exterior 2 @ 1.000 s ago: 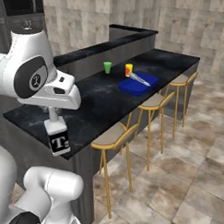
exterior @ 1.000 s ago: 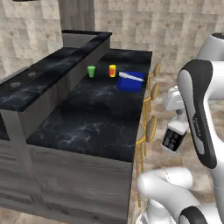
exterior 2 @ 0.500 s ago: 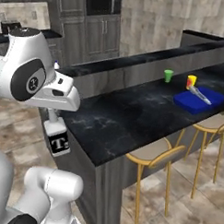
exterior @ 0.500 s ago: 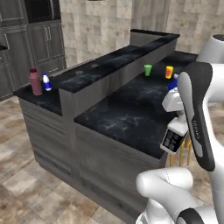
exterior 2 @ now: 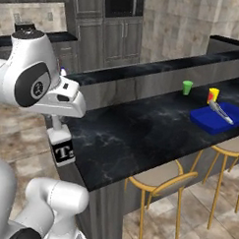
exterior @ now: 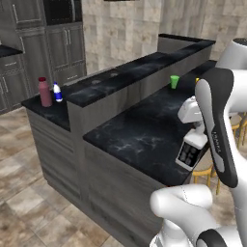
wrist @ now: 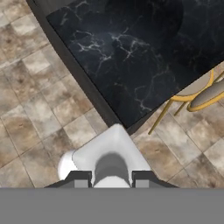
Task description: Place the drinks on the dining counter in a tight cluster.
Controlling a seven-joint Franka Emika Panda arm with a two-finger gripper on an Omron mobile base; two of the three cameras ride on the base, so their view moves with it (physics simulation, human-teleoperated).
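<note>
My gripper [exterior: 195, 133] [exterior 2: 57, 122] [wrist: 111, 177] is shut on the neck of the square clear bottle with a black label [exterior: 190, 150] [exterior 2: 63, 148] [wrist: 108, 156]. The bottle hangs upright beside the near corner of the dining counter [exterior: 140, 130] [exterior 2: 140, 130] [wrist: 131, 48], over the tiled floor and a little above the countertop's level. The tall maroon-pink bottle [exterior: 45, 91] and the small white bottle with a blue label [exterior: 57, 91] stand side by side on the far left end of the lower black counter behind the raised ledge.
A green cup [exterior: 174, 81] [exterior 2: 187, 87] and a yellow-orange cup [exterior 2: 213, 95] stand far along the dining counter, next to a blue tray [exterior 2: 215, 119] holding a utensil. Yellow stools [exterior 2: 158, 176] [wrist: 192, 92] line the counter's near side. Dark cabinets stand behind.
The whole picture has shifted as the base drove and turned; the counter's left end with the two bottles has swung closer. The square bottle stays in my shut gripper.
</note>
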